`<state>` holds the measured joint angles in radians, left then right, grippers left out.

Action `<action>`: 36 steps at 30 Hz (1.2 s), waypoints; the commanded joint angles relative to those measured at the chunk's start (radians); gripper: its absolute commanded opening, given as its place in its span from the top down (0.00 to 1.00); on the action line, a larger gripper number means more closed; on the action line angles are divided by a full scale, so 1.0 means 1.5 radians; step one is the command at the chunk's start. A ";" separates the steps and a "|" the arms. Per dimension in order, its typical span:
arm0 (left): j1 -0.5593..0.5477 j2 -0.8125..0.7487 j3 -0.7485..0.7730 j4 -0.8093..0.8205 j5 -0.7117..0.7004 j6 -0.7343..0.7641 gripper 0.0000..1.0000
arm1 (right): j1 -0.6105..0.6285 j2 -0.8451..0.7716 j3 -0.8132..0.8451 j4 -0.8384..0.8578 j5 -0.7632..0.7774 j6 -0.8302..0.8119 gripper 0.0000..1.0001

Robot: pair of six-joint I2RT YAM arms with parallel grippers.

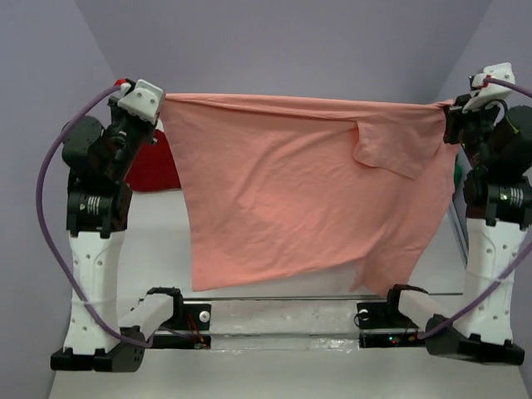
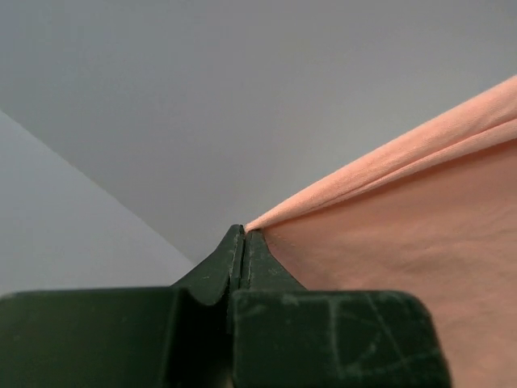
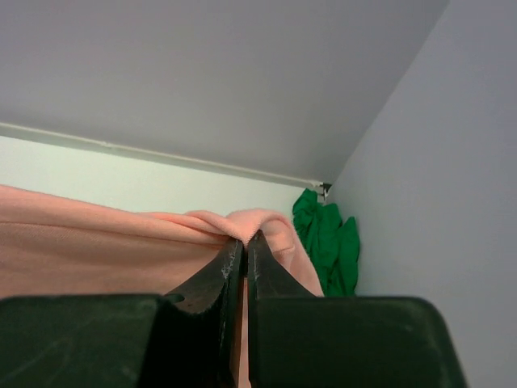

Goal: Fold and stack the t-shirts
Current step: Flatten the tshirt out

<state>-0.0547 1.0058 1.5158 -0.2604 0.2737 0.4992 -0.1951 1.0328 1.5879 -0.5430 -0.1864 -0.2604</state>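
Observation:
The salmon-pink t-shirt (image 1: 291, 183) hangs spread wide in the air between both arms, its lower edge near the table's front. My left gripper (image 1: 160, 106) is shut on its upper left corner, seen up close as pink cloth (image 2: 388, 242) running from the left gripper's tips (image 2: 244, 231). My right gripper (image 1: 449, 116) is shut on the upper right corner, where a sleeve folds down; pink cloth (image 3: 121, 242) bunches at the right gripper's tips (image 3: 245, 237). A dark red t-shirt (image 1: 154, 162) lies behind at the left, mostly hidden. A bright green t-shirt (image 3: 327, 238) lies crumpled by the right wall.
White table (image 1: 158, 241) with grey walls close on both sides and at the back. A metal rail (image 1: 283, 309) joins the arm bases along the near edge.

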 commanded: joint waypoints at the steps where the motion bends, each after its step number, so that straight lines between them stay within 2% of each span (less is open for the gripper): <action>1: 0.013 0.084 -0.017 0.083 -0.015 -0.010 1.00 | -0.006 0.075 -0.040 0.114 0.070 -0.015 1.00; 2: 0.013 0.084 -0.018 0.093 -0.013 -0.010 1.00 | -0.006 0.097 -0.044 0.126 0.069 -0.016 1.00; 6: -0.002 0.226 0.029 0.105 -0.018 -0.006 1.00 | -0.006 0.251 -0.014 0.168 0.054 0.001 1.00; 11: -0.031 0.371 0.160 0.126 -0.054 0.009 1.00 | -0.006 0.404 0.144 0.138 0.048 0.018 1.00; 14: -0.038 0.490 0.385 0.053 -0.049 -0.005 1.00 | -0.006 0.470 0.311 0.080 0.040 0.028 1.00; 17: -0.042 0.514 0.495 0.021 -0.044 -0.015 1.00 | -0.006 0.478 0.376 0.050 0.024 0.043 1.00; 19: -0.043 0.493 0.501 0.020 -0.043 -0.016 1.00 | -0.006 0.455 0.384 0.036 0.011 0.046 1.00; 23: -0.045 0.396 0.417 0.036 -0.046 -0.008 1.00 | -0.006 0.352 0.314 0.036 0.003 0.038 1.00; 25: -0.045 0.306 0.301 0.052 -0.044 0.001 1.00 | -0.006 0.273 0.261 0.036 -0.007 0.028 1.00; 30: -0.044 0.123 0.052 0.062 -0.033 0.005 1.00 | -0.006 0.112 0.037 0.032 -0.008 0.001 1.00; 33: -0.033 0.043 -0.047 0.060 -0.025 0.007 1.00 | -0.006 0.016 -0.055 0.009 -0.017 -0.003 1.00; 36: -0.017 -0.006 -0.079 0.058 -0.006 -0.005 1.00 | -0.006 -0.045 -0.075 -0.009 -0.007 -0.003 1.00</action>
<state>-0.1127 1.0382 1.4487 -0.2092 0.2462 0.4965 -0.1951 1.0080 1.5154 -0.5404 -0.2157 -0.2455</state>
